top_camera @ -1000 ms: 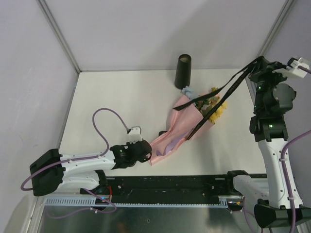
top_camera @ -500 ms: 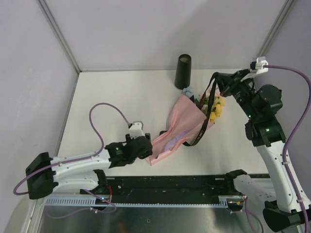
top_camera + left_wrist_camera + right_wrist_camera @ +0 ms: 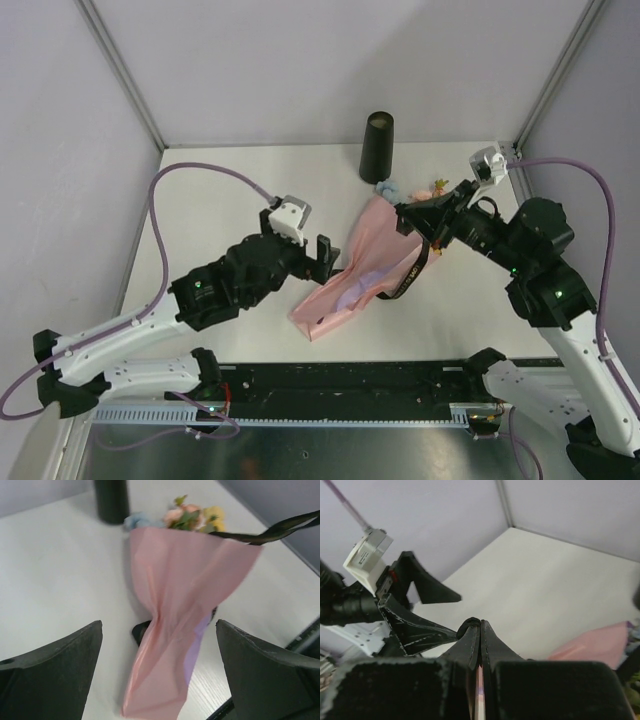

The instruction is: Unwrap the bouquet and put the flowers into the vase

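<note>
White table (image 3: 220,190), grey walls (image 3: 300,60); bouquet (image 3: 365,265) lying; right tool (image 3: 404,217) pinching ribbon (image 3: 416,270).

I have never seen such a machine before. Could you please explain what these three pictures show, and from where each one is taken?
This is a robot with two arms fixed at the near edge of a white table. Each arm ends in a two-finger tool. One picture looks down from above. The other two come from small cameras on the left and right wrists, so each shows its own fingers. On the table lies a bouquet wrapped in pink paper, with its flowers pointing towards an upright black vase. The left tool is open, close to the bouquet, and holds nothing. The right tool is shut on the black ribbon, which runs down across the paper.
</note>
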`<state>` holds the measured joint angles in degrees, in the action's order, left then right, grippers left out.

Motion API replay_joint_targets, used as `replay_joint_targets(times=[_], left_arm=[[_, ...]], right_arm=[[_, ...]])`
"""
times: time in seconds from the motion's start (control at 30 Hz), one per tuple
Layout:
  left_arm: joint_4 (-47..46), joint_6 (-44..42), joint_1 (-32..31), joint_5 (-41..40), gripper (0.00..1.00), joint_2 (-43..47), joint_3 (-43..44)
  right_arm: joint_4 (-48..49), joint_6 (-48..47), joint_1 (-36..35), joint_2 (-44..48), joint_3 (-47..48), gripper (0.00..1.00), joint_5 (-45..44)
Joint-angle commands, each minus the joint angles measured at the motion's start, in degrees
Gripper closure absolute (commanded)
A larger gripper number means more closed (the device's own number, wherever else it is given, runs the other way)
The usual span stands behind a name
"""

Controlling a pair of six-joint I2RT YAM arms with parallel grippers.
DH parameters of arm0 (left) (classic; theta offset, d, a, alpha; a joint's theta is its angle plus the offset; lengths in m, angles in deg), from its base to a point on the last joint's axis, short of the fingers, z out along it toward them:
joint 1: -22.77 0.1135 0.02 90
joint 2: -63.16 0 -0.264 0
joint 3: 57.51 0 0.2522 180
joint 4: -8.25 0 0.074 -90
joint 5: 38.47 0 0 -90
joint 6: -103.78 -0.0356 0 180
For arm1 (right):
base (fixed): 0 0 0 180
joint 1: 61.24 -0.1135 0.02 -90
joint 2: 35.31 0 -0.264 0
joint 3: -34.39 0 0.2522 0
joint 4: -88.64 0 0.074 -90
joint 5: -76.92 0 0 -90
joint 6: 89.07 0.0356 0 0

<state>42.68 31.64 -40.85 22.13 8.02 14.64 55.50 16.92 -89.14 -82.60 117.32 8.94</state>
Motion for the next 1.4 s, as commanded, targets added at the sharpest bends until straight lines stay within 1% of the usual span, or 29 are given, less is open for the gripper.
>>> replay_joint_targets(times=[0.0, 0.1, 0.23, 0.33, 0.43, 0.53, 0.67, 0.9, 0.97, 1.03, 1.1, 1.13, 1.23, 1.27, 1.3, 1.37], left_arm=[[-2.75, -11.43, -0.28, 13.63, 0.00, -2.89, 6.36], [-6.14, -12.49, -0.28, 19.32, 0.00, -4.61, 7.91], [-12.31, -13.02, -0.28, 26.69, 0.00, -6.26, 7.88], [-17.19, -13.82, -0.28, 31.04, 0.00, -7.49, 7.35], [-19.84, -14.48, -0.30, 34.57, 0.00, -8.78, 7.63], [-22.43, -15.45, -0.28, 36.59, 0.00, -10.62, 8.82], [-23.30, -16.62, -0.30, 38.17, 0.00, -13.80, 11.45], [-25.34, -17.18, -0.30, 37.85, 0.01, -18.46, 14.15], [-25.64, -17.23, -0.29, 38.35, 0.03, -18.94, 13.97], [-25.80, -17.25, -0.31, 39.03, 0.13, -19.55, 13.86], [-25.84, -17.25, -0.29, 39.06, 0.37, -20.49, 14.05], [-25.84, -17.25, -0.28, 38.41, 0.52, -20.87, 14.22], [-25.85, -17.30, -0.28, 35.58, 0.85, -21.42, 15.04], [-25.89, -17.32, -0.28, 33.77, 0.92, -21.29, 15.15], [-26.05, -17.42, -0.33, 32.33, 0.96, -21.00, 15.25], [-26.36, -17.69, -0.29, 29.13, 0.99, -20.41, 15.43]], right_arm=[[6.12, 7.23, -3.36, 3.01, -3.40, 1.00, 2.32], [10.31, 11.20, -5.35, 4.23, -5.62, 1.00, 1.47], [13.75, 15.51, -7.39, 6.04, -7.57, 1.00, -1.61], [17.42, 19.36, -8.00, 7.68, -9.86, 1.00, -3.83], [21.31, 23.60, -8.21, 8.80, -11.72, 1.00, -5.64], [23.29, 26.72, -8.37, 9.17, -13.04, 1.00, -6.10], [24.58, 28.79, -8.62, 9.50, -13.93, 1.00, -6.28], [23.47, 28.98, -8.72, 10.31, -14.02, 1.00, -6.87], [22.62, 28.37, -8.72, 10.91, -14.03, 1.00, -7.69], [22.05, 27.88, -8.74, 11.17, -13.98, 1.00, -7.71], [21.67, 27.81, -8.75, 11.12, -14.11, 1.00, -7.37], [21.45, 27.79, -8.75, 11.19, -14.26, 1.00, -7.22], [21.33, 27.30, -8.75, 12.08, -15.64, 1.00, -7.36], [21.05, 26.97, -8.71, 12.63, -16.26, 1.00, -7.70], [20.70, 26.58, -8.73, 13.13, -16.70, 1.00, -8.09], [19.90, 25.70, -8.68, 14.14, -17.35, 1.00, -9.16]])
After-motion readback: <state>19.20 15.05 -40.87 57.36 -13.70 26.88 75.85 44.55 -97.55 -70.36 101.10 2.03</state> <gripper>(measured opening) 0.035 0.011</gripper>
